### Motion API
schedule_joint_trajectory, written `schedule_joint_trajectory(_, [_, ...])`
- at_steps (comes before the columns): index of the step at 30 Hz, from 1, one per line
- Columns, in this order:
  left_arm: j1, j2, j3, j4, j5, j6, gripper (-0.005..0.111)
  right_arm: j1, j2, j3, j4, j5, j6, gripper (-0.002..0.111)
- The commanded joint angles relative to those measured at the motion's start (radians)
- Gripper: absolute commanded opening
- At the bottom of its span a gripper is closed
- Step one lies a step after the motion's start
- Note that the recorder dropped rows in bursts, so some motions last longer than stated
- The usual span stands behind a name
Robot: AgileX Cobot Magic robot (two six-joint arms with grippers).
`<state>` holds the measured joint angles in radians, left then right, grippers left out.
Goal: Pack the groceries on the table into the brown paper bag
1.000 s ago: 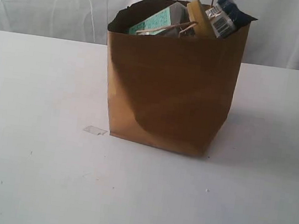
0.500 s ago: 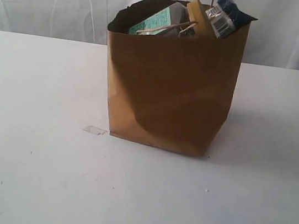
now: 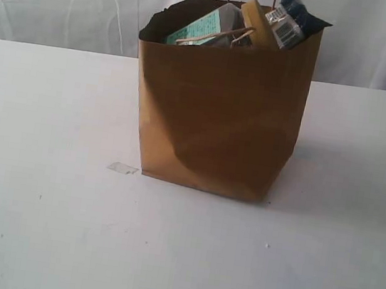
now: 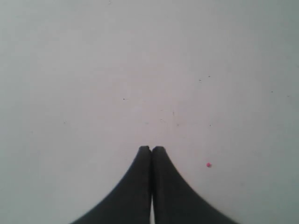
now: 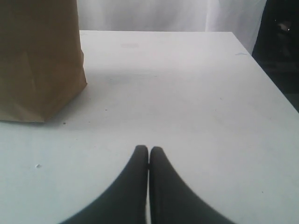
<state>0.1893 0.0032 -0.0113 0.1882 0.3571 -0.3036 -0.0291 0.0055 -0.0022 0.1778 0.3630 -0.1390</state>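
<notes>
If you lift, brown paper bag (image 3: 218,119): likely heavy, tearable; cradle base.
left gripper (image 4: 151,149), right gripper (image 5: 149,149): clenched, empty.

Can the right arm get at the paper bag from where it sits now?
Probably yes: only bare table lies between it and the bag. Its jaws are shut, so they would have to open first.

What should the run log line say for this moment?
brown paper bag: upright on table, groceries showing at top | left gripper: shut, empty | right gripper: shut, empty | small pale scrap: on table beside bag
</notes>
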Motion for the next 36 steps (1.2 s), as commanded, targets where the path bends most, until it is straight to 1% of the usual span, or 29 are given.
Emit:
schedule_joint_trajectory(1, [-0.005,-0.003,0.011,0.014,0.009,-0.01,0.0,-0.007,-0.005,0.002,-0.006,-0.012,0.006,0.0])
schedule_joint_trajectory(4, [-0.005,-0.003,0.011,-0.017,0.009,-0.01,0.0,-0.007,-0.005,0.002,-0.006,-0.012,0.006,0.0])
schedule_joint_trajectory(36, [-0.005,-0.003,0.011,-0.015,0.009,-0.01,0.0,-0.007,-0.005,0.002,-0.006,-0.012,0.006,0.0])
